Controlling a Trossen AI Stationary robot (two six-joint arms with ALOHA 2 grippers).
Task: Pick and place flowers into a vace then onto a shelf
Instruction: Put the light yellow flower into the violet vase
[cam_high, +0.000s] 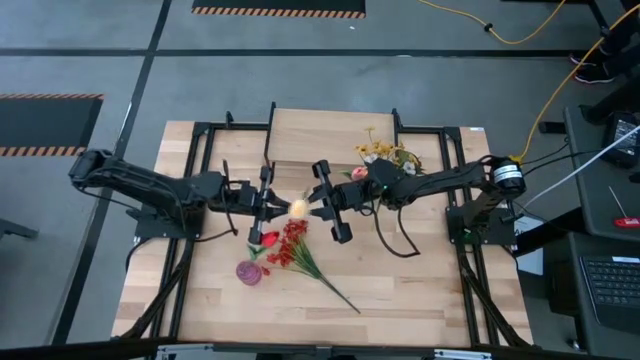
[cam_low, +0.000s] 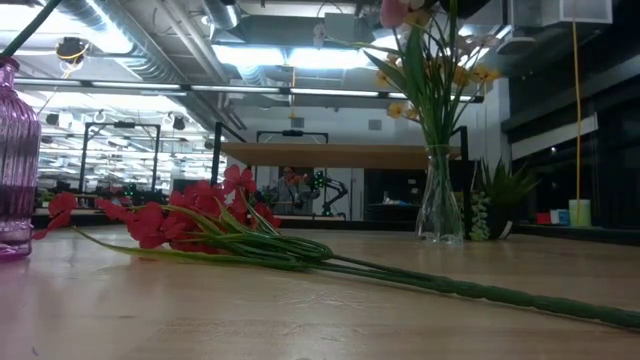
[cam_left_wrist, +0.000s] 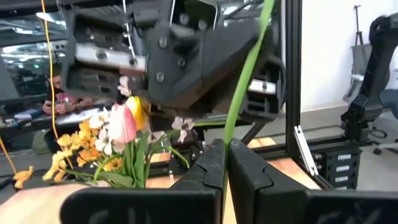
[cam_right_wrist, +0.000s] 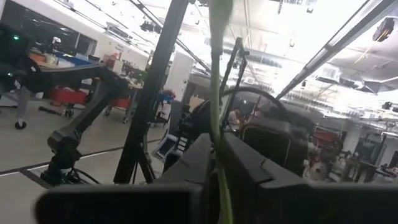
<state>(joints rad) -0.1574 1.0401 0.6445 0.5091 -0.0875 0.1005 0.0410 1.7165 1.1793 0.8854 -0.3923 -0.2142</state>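
Flowers were split: red berry spray (cam_high: 290, 246) and red tulip (cam_high: 268, 239) lay on the tabletop (cam_high: 420, 290) beside a purple vase (cam_high: 248, 271); a bunch stood in the clear vase (cam_low: 440, 210) near the shelf (cam_high: 330, 130). Left gripper (cam_high: 274, 205) was clamped on a green stalk (cam_left_wrist: 244, 74). A pale tulip head (cam_high: 298, 208) sat mid-table between the grippers. Right gripper (cam_high: 318, 207) had the same stalk between its fingers, barely parted, grip likely loosening. Looked like a handover: right should let go fully before left pulls away, or the stem bends.
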